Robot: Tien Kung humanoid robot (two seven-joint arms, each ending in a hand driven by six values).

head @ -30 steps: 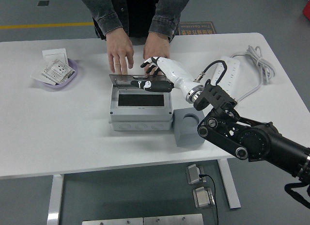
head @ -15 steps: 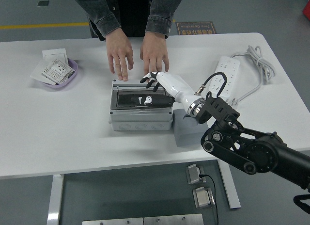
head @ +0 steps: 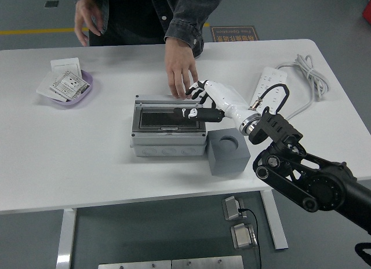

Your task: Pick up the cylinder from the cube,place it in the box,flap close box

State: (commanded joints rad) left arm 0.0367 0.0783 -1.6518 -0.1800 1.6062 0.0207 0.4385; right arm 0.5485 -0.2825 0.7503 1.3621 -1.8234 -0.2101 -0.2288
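The box [head: 168,125] lies with its long axis left to right, flap closed, and the right hand [head: 204,102] is moving away to the right with fingers loosely spread, holding nothing.

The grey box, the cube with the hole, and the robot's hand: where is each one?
grey box [head: 168,143], head view, on its front wall.
cube [head: 223,160], head view, on its front face.
right hand [head: 219,95], head view, on the white back of the hand.
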